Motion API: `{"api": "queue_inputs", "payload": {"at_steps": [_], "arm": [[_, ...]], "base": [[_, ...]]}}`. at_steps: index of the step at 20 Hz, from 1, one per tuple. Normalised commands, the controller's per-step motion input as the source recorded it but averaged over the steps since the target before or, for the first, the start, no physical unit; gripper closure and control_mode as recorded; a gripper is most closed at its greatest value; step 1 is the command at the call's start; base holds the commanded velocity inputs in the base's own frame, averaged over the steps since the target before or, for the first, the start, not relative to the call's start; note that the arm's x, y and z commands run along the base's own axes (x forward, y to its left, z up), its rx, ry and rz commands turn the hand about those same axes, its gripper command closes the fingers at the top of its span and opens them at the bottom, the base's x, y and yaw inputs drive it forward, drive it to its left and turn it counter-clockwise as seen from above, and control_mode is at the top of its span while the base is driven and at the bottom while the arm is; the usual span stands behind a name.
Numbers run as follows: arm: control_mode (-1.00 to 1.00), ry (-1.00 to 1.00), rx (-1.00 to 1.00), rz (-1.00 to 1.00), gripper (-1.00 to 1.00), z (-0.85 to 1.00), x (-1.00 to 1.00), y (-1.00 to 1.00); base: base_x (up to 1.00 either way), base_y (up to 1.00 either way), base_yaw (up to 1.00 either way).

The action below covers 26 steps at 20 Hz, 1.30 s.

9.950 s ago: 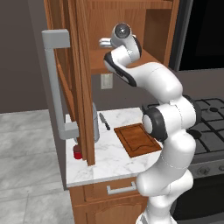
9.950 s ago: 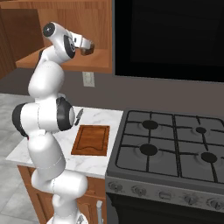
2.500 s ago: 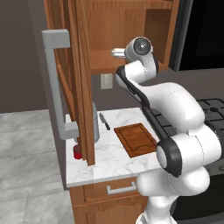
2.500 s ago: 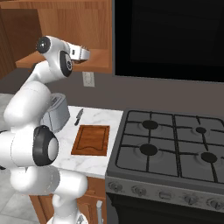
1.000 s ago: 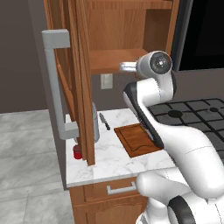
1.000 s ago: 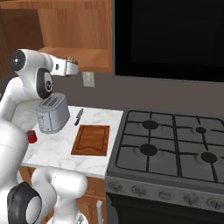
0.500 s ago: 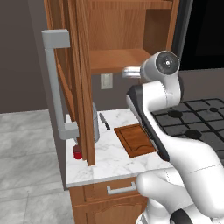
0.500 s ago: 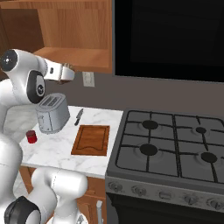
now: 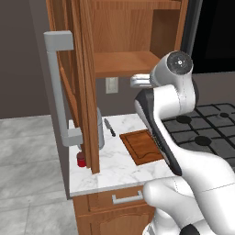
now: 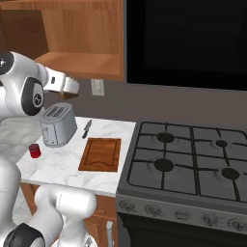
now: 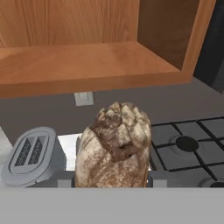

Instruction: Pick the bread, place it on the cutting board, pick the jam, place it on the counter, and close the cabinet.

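My gripper [image 11: 112,176] is shut on the bread [image 11: 114,146], a brown crusty chunk at the bottom of the hand view. The hand [image 9: 137,81] hangs in front of the open cabinet's [image 9: 121,41] lower shelf, above the counter [image 9: 114,167]. In the right base view the gripper [image 10: 71,87] hovers over the toaster. The reddish-brown cutting board [image 9: 143,147] [image 10: 101,153] lies bare on the marble beside the stove. The red jam [image 9: 81,159] [image 10: 34,150] stands on the counter's left end, below the open cabinet door [image 9: 85,87].
A grey toaster [image 10: 58,124] [image 11: 33,155] stands left of the board, with a black knife [image 10: 87,128] between them. The gas stove [image 10: 193,159] adjoins the counter on the right. The door's grey bar handle [image 9: 59,87] juts out at the left.
The hand holding the bread has sunk a little and drawn back from the cabinet shelf. The jam, board and door stay where they were.
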Motion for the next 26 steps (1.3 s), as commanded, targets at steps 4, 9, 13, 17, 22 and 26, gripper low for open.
{"api": "queue_inputs", "payload": {"at_steps": [4,9,13,17,22,26], "arm": [[-1.00,0.10,0.00,0.00,1.00,-0.14,-0.20,0.00],[-1.00,0.07,0.00,0.00,1.00,-0.20,-0.16,0.00],[-1.00,0.00,0.00,0.00,1.00,-0.29,-0.01,0.00],[-1.00,0.00,0.00,0.00,1.00,-0.29,0.00,0.00],[-1.00,0.00,0.00,0.00,1.00,-0.32,0.00,0.00],[-1.00,0.00,0.00,0.00,1.00,-0.36,0.00,0.00]], "base": [[0.00,0.00,0.00],[0.00,0.00,0.00],[0.00,0.00,0.00],[0.00,0.00,0.00],[0.00,0.00,0.00],[0.00,0.00,0.00]]}}
